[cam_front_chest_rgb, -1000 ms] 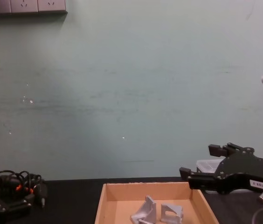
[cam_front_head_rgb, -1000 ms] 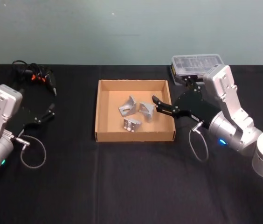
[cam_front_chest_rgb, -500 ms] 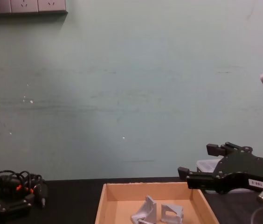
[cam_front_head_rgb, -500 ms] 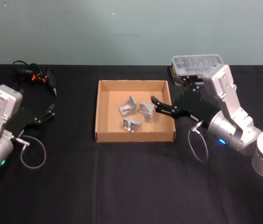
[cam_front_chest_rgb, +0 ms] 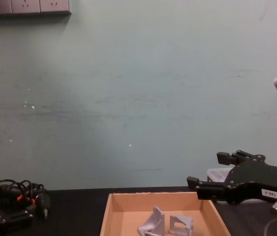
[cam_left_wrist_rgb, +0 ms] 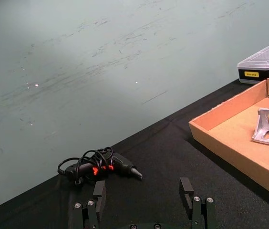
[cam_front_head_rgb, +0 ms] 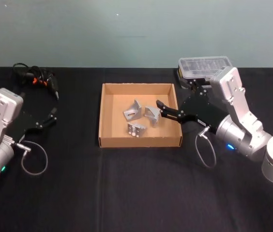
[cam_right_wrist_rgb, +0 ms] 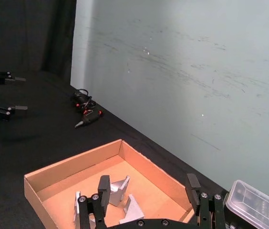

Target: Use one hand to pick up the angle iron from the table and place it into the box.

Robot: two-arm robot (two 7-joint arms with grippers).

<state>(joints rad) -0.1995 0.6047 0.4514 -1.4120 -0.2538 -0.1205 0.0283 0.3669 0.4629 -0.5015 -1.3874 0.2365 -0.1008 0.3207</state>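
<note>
I'm looking at two silver-grey arms, each ending in a black right gripper point(cam_front_head_rgb: 161, 108) and left gripper point(cam_front_head_rgb: 54, 113) with flat fingers. Thin grey cables are looping off both wrists (silver screws dotting the finger bases), a green light and a blue light are glowing, and a small white label is showing.

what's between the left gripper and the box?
Bare black table, in the head view: nothing lies between the left gripper and the box. The cabled tool sits farther back, off that line.
</note>
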